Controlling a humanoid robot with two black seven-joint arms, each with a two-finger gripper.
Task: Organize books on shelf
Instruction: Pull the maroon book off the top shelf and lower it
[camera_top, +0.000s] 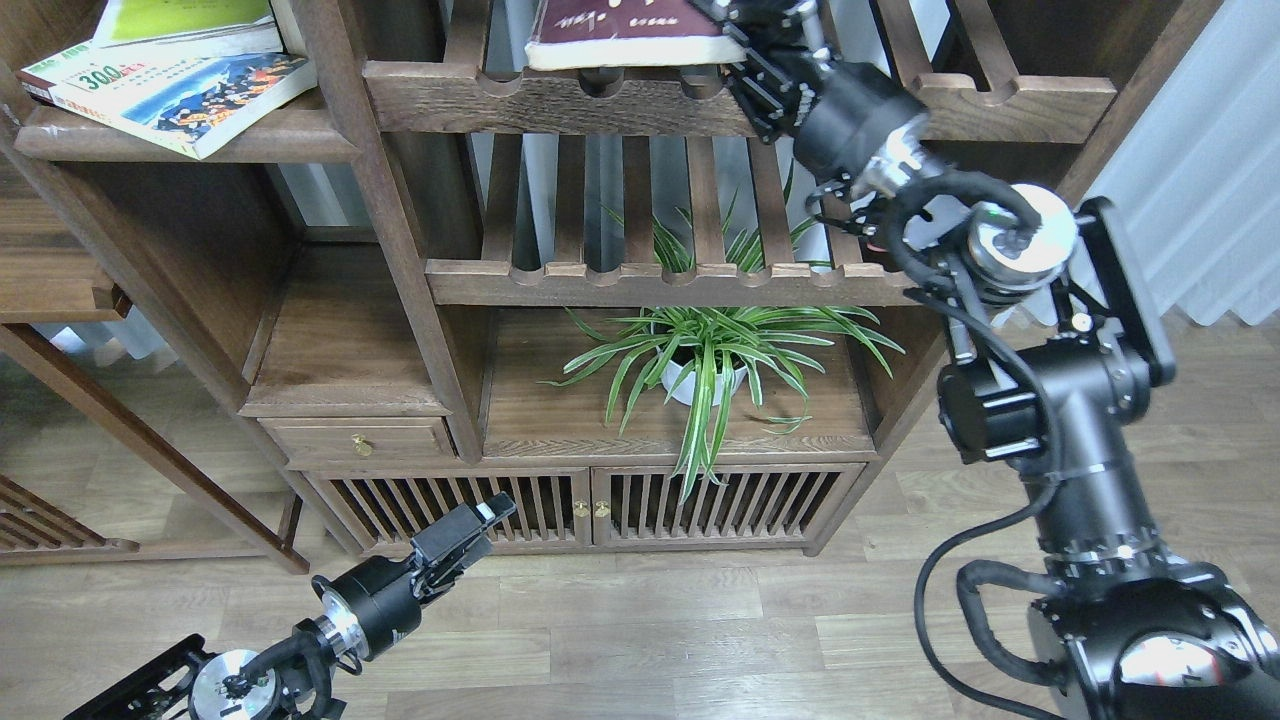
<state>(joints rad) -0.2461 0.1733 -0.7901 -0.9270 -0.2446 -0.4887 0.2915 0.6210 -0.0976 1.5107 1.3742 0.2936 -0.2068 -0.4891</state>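
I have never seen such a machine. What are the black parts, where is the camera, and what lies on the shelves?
The camera sits in a humanoid robot's head, looking forward and down at a wooden bookcase. The black parts are its two arms. The right end effector reaches up to the maroon book on a slatted shelf; it grips the book. The left end effector hangs low near the floor, holding nothing. On the flat shelf at upper left lie a cream "300" book and a yellow-green book. Lower stands a spider plant.

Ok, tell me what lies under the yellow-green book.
The yellow-green book lies on the cream "300" book, which rests on the dark wooden shelf. Most of the cream cover shows; its back part is covered.
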